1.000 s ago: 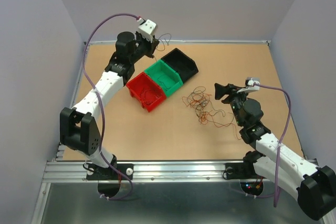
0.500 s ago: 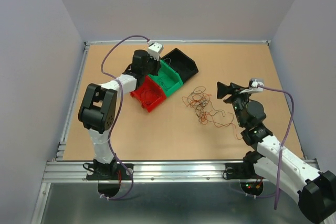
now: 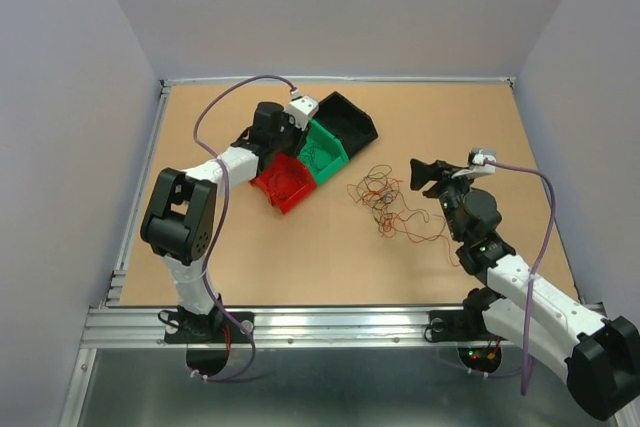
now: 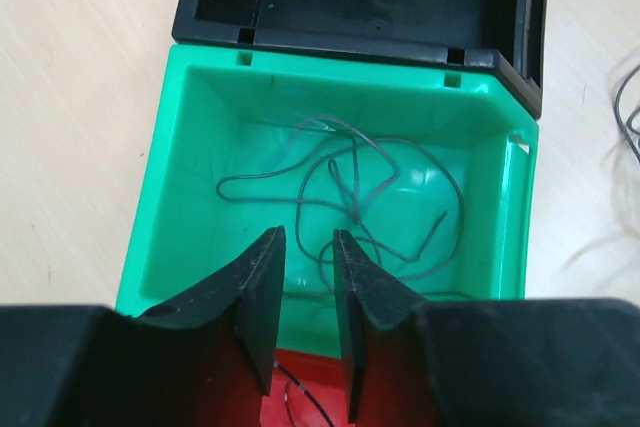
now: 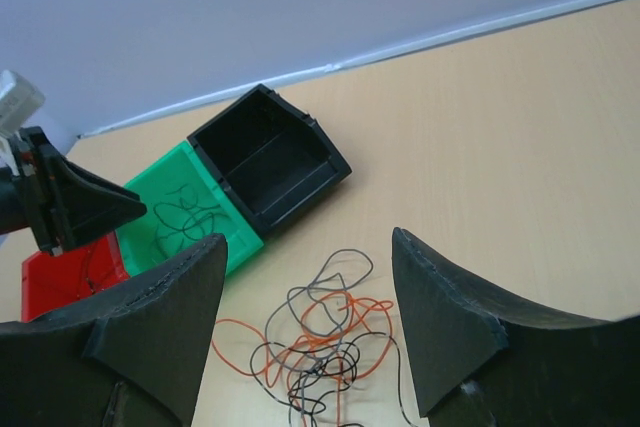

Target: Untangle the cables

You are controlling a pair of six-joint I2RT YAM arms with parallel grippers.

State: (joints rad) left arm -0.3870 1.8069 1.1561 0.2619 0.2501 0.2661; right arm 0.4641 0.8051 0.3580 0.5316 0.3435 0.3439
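A tangle of thin red, orange, black and dark cables [image 3: 388, 204] lies on the table right of the bins, also in the right wrist view [image 5: 330, 347]. My right gripper [image 3: 424, 175] hovers just right of the tangle, open wide with nothing between its fingers [image 5: 308, 247]. My left gripper [image 3: 299, 133] hangs over the green bin [image 3: 328, 150], jaws a little apart and empty [image 4: 309, 247]. Loose dark cables [image 4: 350, 197] lie curled on the floor of the green bin [image 4: 190, 167].
Three bins stand in a diagonal row: the red bin [image 3: 280, 179], the green one and the black bin [image 3: 348, 119]. The red bin [image 4: 310, 409] holds thin wires. The black bin [image 4: 210, 27] looks empty. Grey walls enclose the table on the left, back and right.
My left arm swung down from the back wall to above the green bin, and its jaws parted. The thin cable that it carried no longer hangs from it. The right arm barely moved.
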